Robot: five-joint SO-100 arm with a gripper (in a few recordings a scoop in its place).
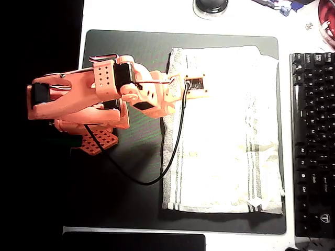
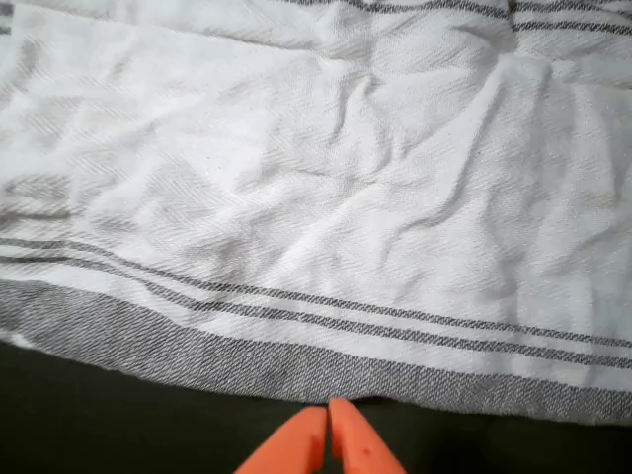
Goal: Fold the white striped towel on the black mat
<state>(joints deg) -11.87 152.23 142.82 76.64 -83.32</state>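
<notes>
Hovering over the black mat, the pincer showed its two orange fingertips pressed together in the wrist view, tips meeting with nothing between them. Just ahead of the tips lay the grey-banded edge of the white striped towel; whether the tips touched that edge could not be told. Beyond the band, away from the pincer, the cloth spread out wrinkled and off-white, with thin grey stripes running parallel to the hem.

Overhead view: the orange arm reached from the picture's left across the black mat, its wrist end over the towel's left border near the upper corner. The pincer itself was hidden under the wrist there. The white striped towel lay open and flat on the mat, extending right and downward from the wrist end, stripes visible along its left side and near its lower right. A black cable looped from the wrist down across the mat. A black keyboard sat on the white worktop, past the towel's far side from the arm.
</notes>
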